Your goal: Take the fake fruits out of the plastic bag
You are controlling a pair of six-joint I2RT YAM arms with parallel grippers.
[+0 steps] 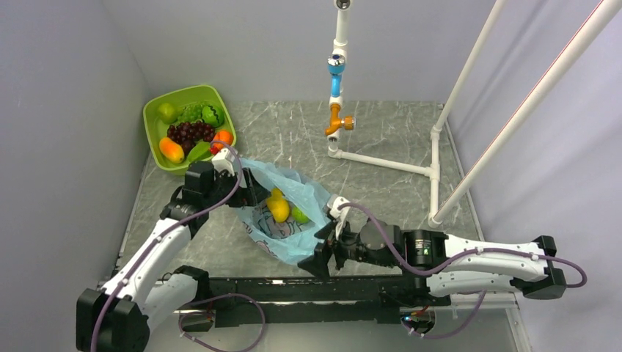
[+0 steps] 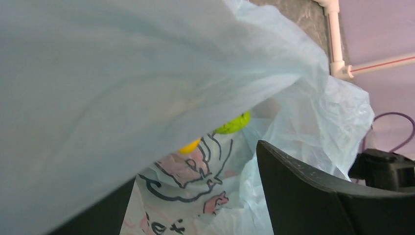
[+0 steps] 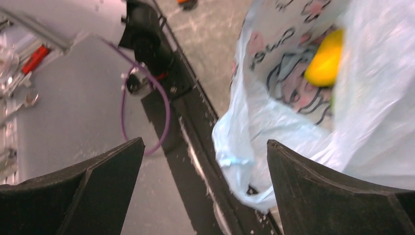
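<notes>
Left gripper [image 1: 249, 195]: mine, at the far-left rim of the plastic bag [image 1: 292, 246]. Blue film blankets half its wrist view, yet both fingers [image 2: 313, 196] show with a wide gap between them. Logged as spread, pinching nothing.

Right gripper [image 1: 321, 258]: mine, high at the bag's near-right corner. Jaws wide apart, the crumpled corner just ahead of the gap, not clamped.

Plastic bag: slumped on the surface [image 1: 293, 139] between my two arms, mouth gaping upward. Thin, limp, light. I judge it will crumple and slide rather than resist, and may drape over a finger. Best hold: a bunched corner or the rim, pinched firmly.

Fake fruits, in the bag: yellow lemon [image 1: 278, 209] and a green fruit [image 1: 299, 215] touching beside it, both near the mouth. Small, glossy, rigid, likely hollow and light. I expect them to be slippery and prone to roll. Best hold: across the middle, one jaw squarely on either side, clear of the film.

Fake fruits, out of the bag: several in the lime-green tub [image 1: 151, 117] at the far-left corner, well apart from the bag
</notes>
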